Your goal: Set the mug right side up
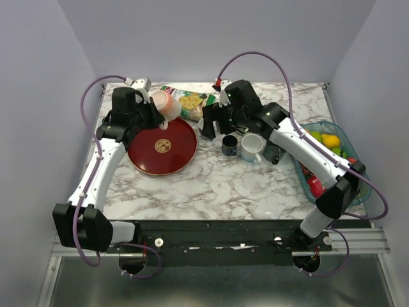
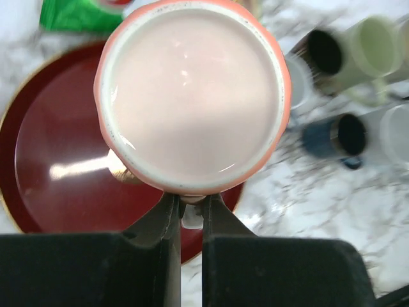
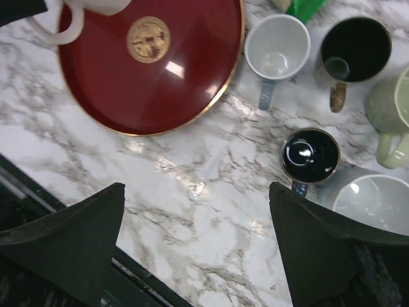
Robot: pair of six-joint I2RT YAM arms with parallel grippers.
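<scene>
Top external view, your inventory stood as follows.

- Bench (image 1: 211, 185): marble, and it carried everything listed except the coral mug and the tools.
- Fruit basket (image 1: 327, 123): sat at your right edge.
- Red plate (image 1: 162, 147): lay left of centre.
- Snack bag (image 1: 190, 102): lay just behind the plate.
- Mug (image 2: 192, 96): coral outside and pink underneath. It hung over the plate's far rim, tipped so its base faced the left wrist camera.
- Other mugs, right of the plate and mouths up: white mug (image 3: 277, 48), black mug (image 3: 355, 45), green mug (image 3: 393, 102), dark blue mug (image 3: 310, 155).
- Left tool (image 2: 192, 217): was clenched on the mug's white handle.
- Right tool (image 3: 197, 192): was released, its fingers spread wide above bare marble.
</scene>
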